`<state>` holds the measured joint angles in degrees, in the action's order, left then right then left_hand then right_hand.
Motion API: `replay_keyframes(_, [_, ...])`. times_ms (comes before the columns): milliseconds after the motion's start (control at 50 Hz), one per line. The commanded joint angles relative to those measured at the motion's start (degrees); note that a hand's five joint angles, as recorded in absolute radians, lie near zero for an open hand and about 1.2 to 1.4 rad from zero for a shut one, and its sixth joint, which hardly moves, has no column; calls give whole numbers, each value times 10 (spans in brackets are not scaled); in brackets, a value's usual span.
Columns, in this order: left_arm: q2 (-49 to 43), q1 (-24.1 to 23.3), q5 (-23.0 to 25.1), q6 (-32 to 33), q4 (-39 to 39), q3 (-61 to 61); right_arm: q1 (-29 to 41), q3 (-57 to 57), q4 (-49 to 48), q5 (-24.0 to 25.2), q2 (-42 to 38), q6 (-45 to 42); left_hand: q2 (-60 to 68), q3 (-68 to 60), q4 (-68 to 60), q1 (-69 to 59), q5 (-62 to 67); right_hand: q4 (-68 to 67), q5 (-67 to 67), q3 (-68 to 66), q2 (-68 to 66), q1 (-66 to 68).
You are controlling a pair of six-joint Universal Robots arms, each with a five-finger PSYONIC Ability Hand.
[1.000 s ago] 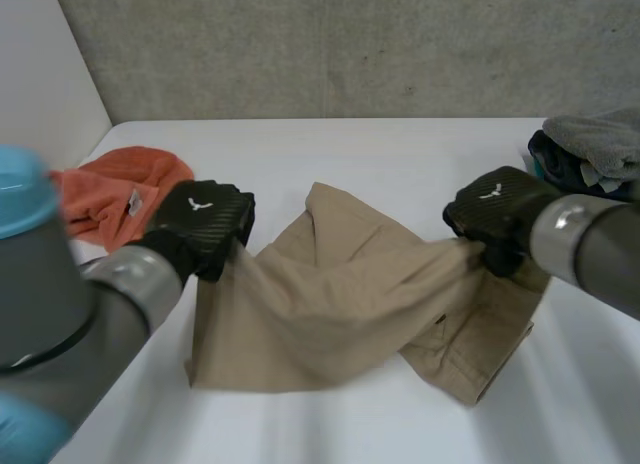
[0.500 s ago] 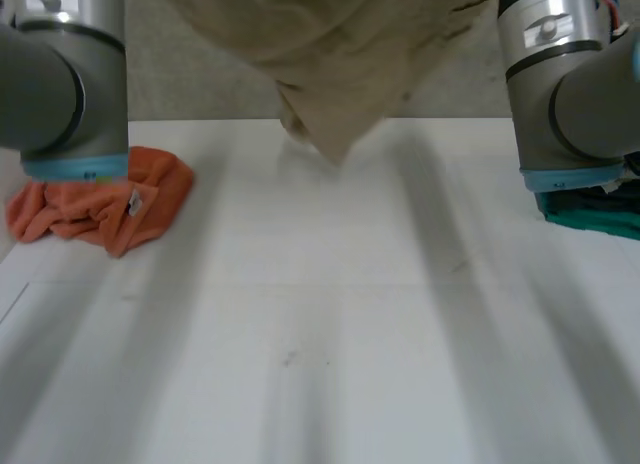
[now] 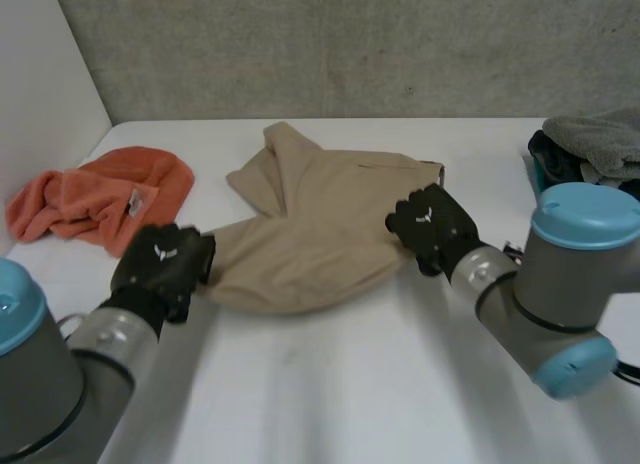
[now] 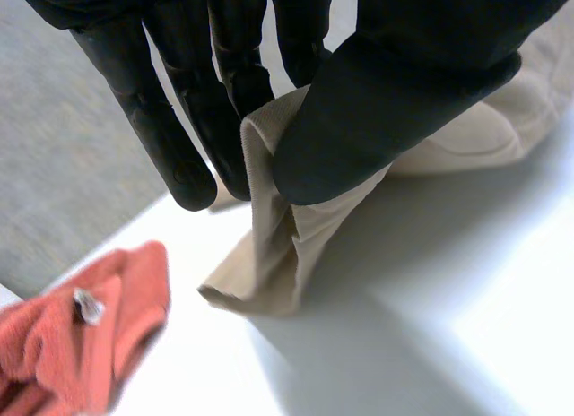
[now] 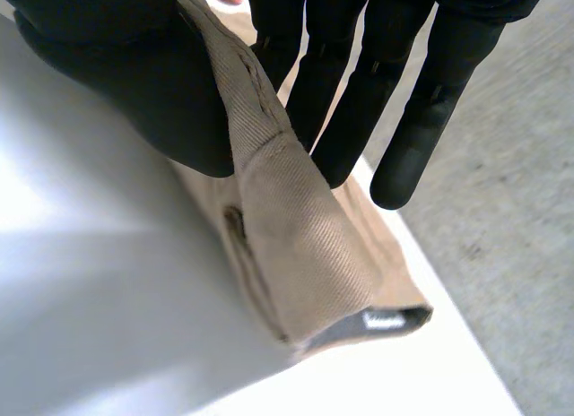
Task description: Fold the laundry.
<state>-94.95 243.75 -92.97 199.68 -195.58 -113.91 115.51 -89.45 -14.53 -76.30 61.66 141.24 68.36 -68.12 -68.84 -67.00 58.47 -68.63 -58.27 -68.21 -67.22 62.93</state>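
Trousers (image 3: 310,219) pinched at both ends on the table (image 3: 350,384).
Left hand (image 3: 160,269) and right hand (image 3: 428,224) each clamped thumb against fingers on an edge; pulling evenly apart would likely flatten wrinkles.

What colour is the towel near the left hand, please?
Orange; the towel shows best in the head view.

white table (image 3: 400,404) | grey concrete wall (image 3: 350,44) behind it | white panel (image 3: 40,74) at its left side

You can read no words: the left hand (image 3: 165,259) and right hand (image 3: 428,224) each bear a white emblem, and the orange towel's tag (image 3: 136,203) is illegible.
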Motion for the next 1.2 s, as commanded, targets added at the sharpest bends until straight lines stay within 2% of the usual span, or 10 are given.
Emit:
replay_keyframes(20, [78, -7, 1, 27, 137, -11, 2, -63, 141, -5, 114, -3, 116, -119, -112, -130, 115, -114, -117, -118, -128, 171])
replay_keyframes(180, [140, -42, 40, 48, 309, -11, -4, -111, 250, -10, 168, -5, 116, -119, -112, -130, 115, -114, -117, -118, -128, 171])
replay_keyframes(280, [133, -42, 52, 51, 269, -5, -5, -132, 239, -17, 166, -5, 83, -86, -79, -97, 82, -114, -117, -118, -128, 171])
replay_keyframes(340, [125, -39, 52, 55, 212, 2, -4, -143, 217, -17, 166, -4, -514, 512, 519, 500, -515, -114, -117, -118, -128, 171])
replay_keyframes(360, [113, -34, 53, 55, 176, 10, -4, -150, 203, -17, 165, -4, -559, 557, 564, 545, -560, -114, -117, -118, -128, 171])
replay_keyframes(520, [-28, 27, 129, 54, 31, 103, 5, -163, 161, -19, 163, 3, -524, 522, 529, 511, -525, -114, -117, -118, -128, 171])
replay_keyframes(760, [-325, 74, 289, 49, 24, 367, -3, -172, 152, -18, 160, 6, -328, 325, 332, 314, -329, -114, -117, -118, -128, 171])
replay_keyframes(1060, [-496, 83, 274, 75, 104, 545, -4, -181, 130, -21, 159, 6, -116, 114, 121, 102, -117, -114, -117, -118, -128, 171])
replay_keyframes(1120, [-494, 85, 226, 97, 102, 541, -4, -181, 129, -21, 159, 6, 116, -118, -111, -130, 115, -114, -117, -118, -128, 171])
replay_keyframes(1200, [-488, 77, 132, 130, 89, 523, -4, -181, 129, -21, 159, 6, 116, -119, -112, -130, 115, -114, -117, -118, -128, 171])
